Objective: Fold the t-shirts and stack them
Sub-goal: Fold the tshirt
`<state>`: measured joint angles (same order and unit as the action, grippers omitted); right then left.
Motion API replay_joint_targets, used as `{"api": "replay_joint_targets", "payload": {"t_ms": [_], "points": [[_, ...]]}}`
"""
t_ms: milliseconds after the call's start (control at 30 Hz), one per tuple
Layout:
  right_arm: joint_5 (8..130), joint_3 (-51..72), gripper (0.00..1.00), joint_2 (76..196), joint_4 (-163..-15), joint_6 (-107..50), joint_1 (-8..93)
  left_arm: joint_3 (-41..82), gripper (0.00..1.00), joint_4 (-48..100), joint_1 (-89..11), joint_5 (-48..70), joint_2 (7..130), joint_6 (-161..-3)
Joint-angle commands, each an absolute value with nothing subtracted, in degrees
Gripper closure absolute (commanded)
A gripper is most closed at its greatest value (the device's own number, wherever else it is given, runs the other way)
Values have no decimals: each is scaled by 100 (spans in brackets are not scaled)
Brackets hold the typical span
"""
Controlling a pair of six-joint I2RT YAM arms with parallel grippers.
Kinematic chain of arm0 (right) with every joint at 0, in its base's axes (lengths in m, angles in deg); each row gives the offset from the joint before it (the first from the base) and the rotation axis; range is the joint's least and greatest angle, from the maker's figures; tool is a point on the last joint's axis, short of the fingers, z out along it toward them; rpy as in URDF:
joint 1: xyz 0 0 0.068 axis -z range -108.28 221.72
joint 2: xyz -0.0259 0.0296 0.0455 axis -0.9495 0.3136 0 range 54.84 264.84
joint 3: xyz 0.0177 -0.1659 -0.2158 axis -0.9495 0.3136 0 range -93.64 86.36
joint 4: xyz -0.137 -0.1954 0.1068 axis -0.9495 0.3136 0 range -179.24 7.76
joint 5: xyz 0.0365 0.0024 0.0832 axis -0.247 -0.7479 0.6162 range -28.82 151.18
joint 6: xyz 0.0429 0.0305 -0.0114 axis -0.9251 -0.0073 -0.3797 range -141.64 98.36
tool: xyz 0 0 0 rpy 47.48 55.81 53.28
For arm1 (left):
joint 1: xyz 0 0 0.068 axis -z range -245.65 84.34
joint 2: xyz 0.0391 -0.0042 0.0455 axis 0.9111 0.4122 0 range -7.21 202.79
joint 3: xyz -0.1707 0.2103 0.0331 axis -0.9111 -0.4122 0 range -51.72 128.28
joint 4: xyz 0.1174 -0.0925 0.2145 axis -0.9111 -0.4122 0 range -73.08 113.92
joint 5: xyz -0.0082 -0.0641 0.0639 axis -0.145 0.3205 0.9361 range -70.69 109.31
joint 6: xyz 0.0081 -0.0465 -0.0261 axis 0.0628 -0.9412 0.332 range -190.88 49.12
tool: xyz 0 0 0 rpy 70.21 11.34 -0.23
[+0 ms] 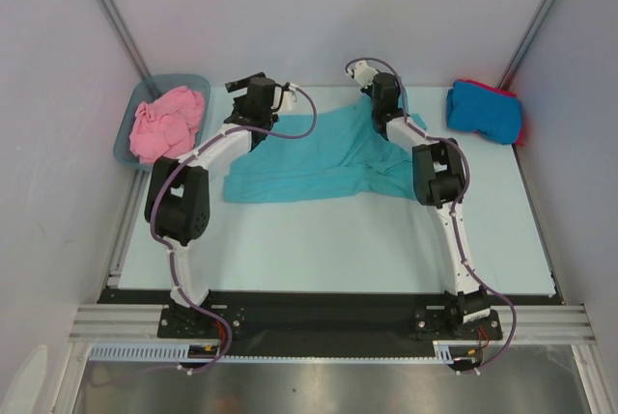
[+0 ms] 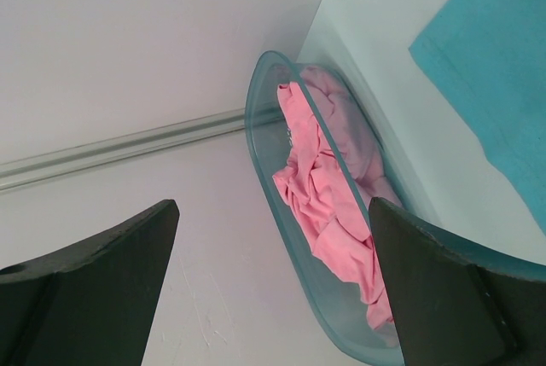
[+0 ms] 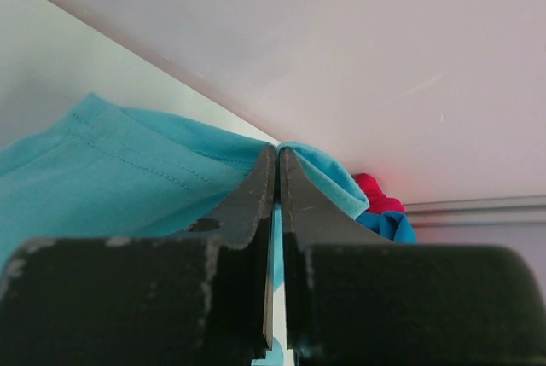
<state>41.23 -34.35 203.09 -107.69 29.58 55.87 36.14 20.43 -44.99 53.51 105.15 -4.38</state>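
Right jaws pinching teal t-shirt [image 3: 102, 174], left jaws spread wide, empty

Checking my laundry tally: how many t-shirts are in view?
4. Teal shirt spread mid-table, pinched by the right claw; pink shirt crumpled in the tub at far left; blue shirt folded at far right, on the red shirt. More could hide beneath.

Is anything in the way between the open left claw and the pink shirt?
Only the wall of the tub. The pink shirt lies in the tub, partly behind that wall as seen from the left gripper. The tub's top is open; nothing else stands between.
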Motion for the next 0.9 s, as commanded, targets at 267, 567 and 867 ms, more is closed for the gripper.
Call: {"api": "replay_joint_targets", "payload": {"t_ms": [267,567,867], "points": [[4166,-4011,100,20988,-11534,3768,5564,3600,0,2225,-4439,5438,10301,-391],[4386,-4398,100,21295,-11946,4058,5388,3573,0,2216,-4351,5438,10301,-435],[4711,-4205,100,21181,-12421,4173,5256,3538,0,2198,-4333,5447,10239,-461]]}}
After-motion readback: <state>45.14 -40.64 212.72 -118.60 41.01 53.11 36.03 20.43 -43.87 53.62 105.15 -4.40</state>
